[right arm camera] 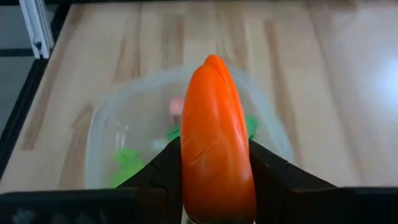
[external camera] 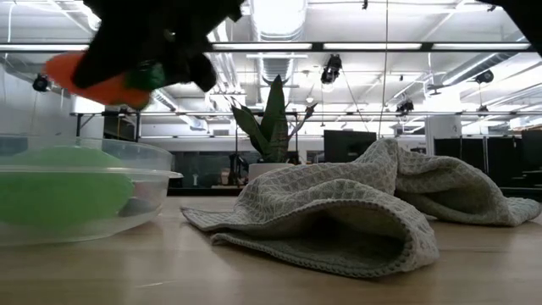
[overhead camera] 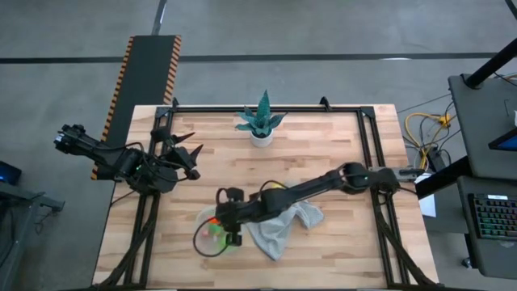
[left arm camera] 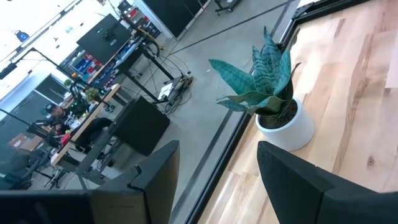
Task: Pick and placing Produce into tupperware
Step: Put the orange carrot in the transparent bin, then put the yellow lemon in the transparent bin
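Note:
My right gripper (right arm camera: 214,163) is shut on an orange, carrot-like piece of produce (right arm camera: 214,118). It hangs over the clear tupperware (right arm camera: 102,127), which stands near the table's front, left of centre (overhead camera: 202,241). Green produce (external camera: 59,188) and a small reddish piece (right arm camera: 176,106) lie inside the tub. In the low view the orange piece (external camera: 97,85) shows above the tub's rim. My left gripper (overhead camera: 192,150) waits open, raised at the table's left side, touching nothing. My right gripper pinches the orange piece by its two long sides (right arm camera: 186,163) between its two fingers (right arm camera: 163,167). The fingers slant down from the table's right side and lie along the piece, whose tapered end (right arm camera: 212,62) sticks out past them. It is lifted clear, above the tub.
A crumpled grey cloth (overhead camera: 284,228) lies just right of the tub, under my right arm. A spiky teal plant in a white pot (overhead camera: 260,123) stands at the far edge, middle. Bare wood lies to the right and left front.

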Robot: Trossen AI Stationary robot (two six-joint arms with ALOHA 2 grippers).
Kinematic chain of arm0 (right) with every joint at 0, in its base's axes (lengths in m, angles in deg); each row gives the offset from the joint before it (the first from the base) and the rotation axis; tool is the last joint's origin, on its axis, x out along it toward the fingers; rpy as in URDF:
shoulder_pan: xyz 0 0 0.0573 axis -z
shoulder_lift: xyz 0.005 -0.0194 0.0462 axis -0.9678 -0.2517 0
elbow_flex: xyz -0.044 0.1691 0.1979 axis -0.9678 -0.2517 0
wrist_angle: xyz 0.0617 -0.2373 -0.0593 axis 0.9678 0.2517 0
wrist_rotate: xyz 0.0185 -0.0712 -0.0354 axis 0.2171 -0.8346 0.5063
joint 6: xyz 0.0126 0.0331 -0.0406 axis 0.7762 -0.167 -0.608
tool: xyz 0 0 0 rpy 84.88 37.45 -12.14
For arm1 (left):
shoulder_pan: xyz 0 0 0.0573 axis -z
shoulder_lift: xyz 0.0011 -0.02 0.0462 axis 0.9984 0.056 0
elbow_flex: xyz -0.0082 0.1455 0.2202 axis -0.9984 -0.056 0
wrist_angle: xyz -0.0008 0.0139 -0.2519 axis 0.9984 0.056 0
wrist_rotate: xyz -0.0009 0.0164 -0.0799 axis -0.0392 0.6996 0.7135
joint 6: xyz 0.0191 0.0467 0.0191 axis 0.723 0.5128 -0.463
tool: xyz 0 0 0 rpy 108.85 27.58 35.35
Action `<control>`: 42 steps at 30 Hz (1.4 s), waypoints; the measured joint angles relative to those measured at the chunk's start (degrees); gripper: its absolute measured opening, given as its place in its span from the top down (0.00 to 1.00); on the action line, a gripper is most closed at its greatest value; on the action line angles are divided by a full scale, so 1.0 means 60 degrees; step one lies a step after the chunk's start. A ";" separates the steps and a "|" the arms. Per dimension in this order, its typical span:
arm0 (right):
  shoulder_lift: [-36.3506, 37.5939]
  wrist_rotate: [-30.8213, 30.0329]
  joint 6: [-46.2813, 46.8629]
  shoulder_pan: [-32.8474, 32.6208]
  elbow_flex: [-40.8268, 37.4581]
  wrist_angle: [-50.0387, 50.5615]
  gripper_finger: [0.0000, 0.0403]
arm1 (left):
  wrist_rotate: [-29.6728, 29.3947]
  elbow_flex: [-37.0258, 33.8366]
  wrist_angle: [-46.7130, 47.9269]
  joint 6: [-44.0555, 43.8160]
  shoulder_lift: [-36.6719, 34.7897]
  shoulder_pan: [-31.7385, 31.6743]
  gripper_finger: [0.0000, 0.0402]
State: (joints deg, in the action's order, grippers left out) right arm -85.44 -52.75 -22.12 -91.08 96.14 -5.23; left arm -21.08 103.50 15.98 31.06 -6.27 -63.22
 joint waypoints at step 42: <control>-0.1139 -0.0666 0.3897 -0.0285 0.1097 0.1349 0.40 | 0.0015 -0.0004 0.0002 0.0007 -0.0190 0.0006 0.50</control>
State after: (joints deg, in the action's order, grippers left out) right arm -92.27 -56.75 1.26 -92.78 102.72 2.86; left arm -20.99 103.47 15.99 31.10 -7.41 -63.18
